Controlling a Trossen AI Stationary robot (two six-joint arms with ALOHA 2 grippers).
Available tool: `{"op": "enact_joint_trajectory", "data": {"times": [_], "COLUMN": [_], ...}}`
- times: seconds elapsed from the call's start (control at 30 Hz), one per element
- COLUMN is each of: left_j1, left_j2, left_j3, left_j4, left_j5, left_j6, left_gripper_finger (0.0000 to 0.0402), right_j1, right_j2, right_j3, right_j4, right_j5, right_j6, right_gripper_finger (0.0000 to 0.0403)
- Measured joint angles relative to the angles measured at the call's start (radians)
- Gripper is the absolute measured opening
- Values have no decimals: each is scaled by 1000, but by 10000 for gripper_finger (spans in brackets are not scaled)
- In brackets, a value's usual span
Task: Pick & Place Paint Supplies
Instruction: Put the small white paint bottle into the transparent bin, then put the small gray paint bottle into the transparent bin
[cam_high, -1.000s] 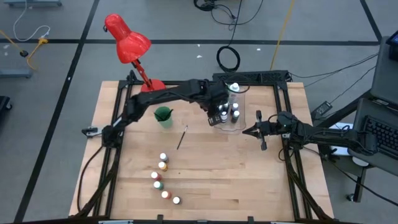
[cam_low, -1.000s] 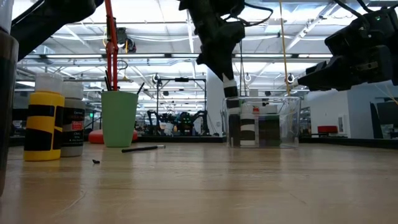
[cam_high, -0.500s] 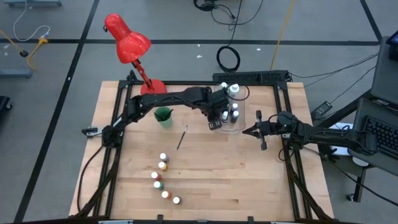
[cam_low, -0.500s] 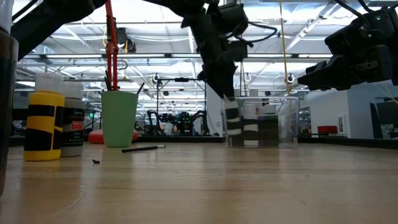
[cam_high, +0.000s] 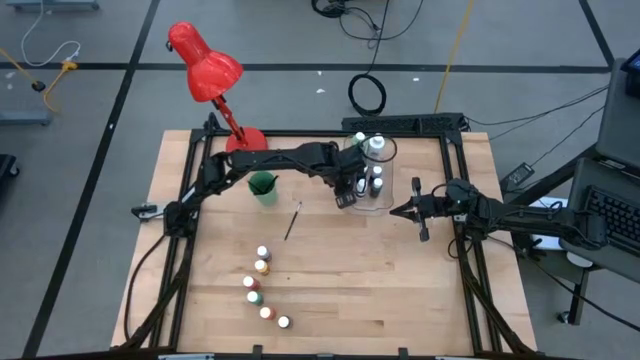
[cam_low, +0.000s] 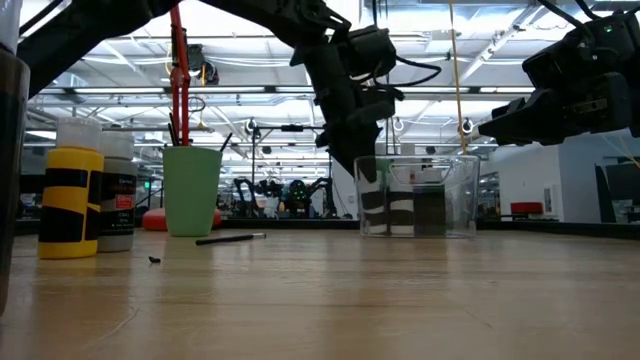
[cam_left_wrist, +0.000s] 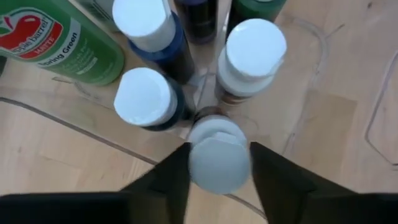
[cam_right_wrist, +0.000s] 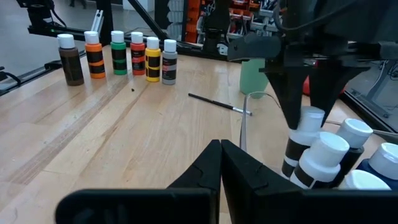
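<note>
Lower than a second ago, the left gripper (cam_high: 345, 193) has carried its small bottle (cam_left_wrist: 218, 163) down from above the clear plastic bin (cam_high: 385, 205) to the bin's near corner; the bin itself sits in nearly the same place in the low view as before, and the right arm has not shifted.

Inside the bin stand several white-capped bottles, among them two dark blue ones (cam_left_wrist: 151, 99) and a larger green bottle (cam_left_wrist: 59, 40) standing beside them; the green cup (cam_high: 264, 187) holds something dark, too small to make out from above.

The left fingers are opening around the bottle's white cap, as only the left wrist view shows; the right gripper (cam_high: 400, 211) hovers beside the bin with its fingers pressed together.

On the table remain a loose paintbrush (cam_high: 292, 221) near the cup and a row of six small bottles (cam_right_wrist: 118, 55); their colours read clearly only in the right wrist view.
</note>
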Motion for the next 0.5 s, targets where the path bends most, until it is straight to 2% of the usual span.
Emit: {"op": "enact_joint_trajectory", "data": {"times": [0.13,0.33,0.5], "left_j1": [0,-8,-50], "left_j2": [-2,-15,-19], "left_j3": [23,180,358], "left_j4": [-28,-175,-486], "left_j5": [3,-7,-7], "left_j6": [-1,-3,-11], "left_gripper_finger": [222,276,292], "right_j1": [0,0,0], "right_j2": [0,0,0], "right_j3": [0,0,0], "right_j4": [0,-1,-9], "right_j5": [0,0,0], "right_j6": [0,0,0], "right_gripper_finger": [4,4,4]}}
